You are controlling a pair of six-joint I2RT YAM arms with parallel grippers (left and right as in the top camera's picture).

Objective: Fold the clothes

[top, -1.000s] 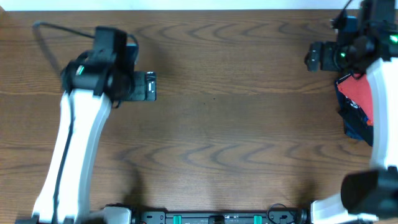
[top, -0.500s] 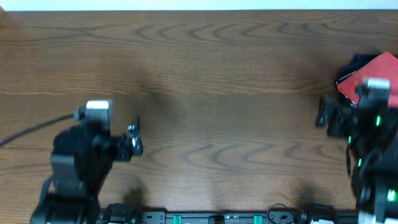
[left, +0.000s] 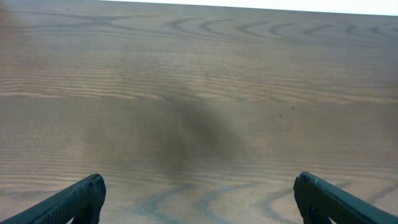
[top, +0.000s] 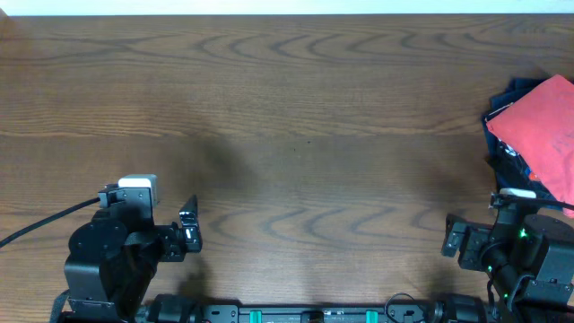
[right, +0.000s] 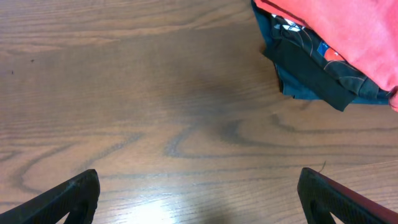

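The clothes are a red-orange T-shirt, lying crumpled at the table's right edge on top of dark navy garments. The right wrist view shows the T-shirt at the top right, over the navy cloth. My right gripper hovers near the front edge, short of the pile, open and holding nothing. My left gripper is at the front left, far from the clothes, open over bare wood. No lettering on the T-shirt shows.
The brown wooden table spans the whole overhead view. Both arm bases sit along the front edge. A black cable runs off to the left from the left arm.
Both arms have pulled back from the far side of the table to the front edge. The right arm has left the pile, uncovering the red-orange T-shirt. Both grippers stayed open.
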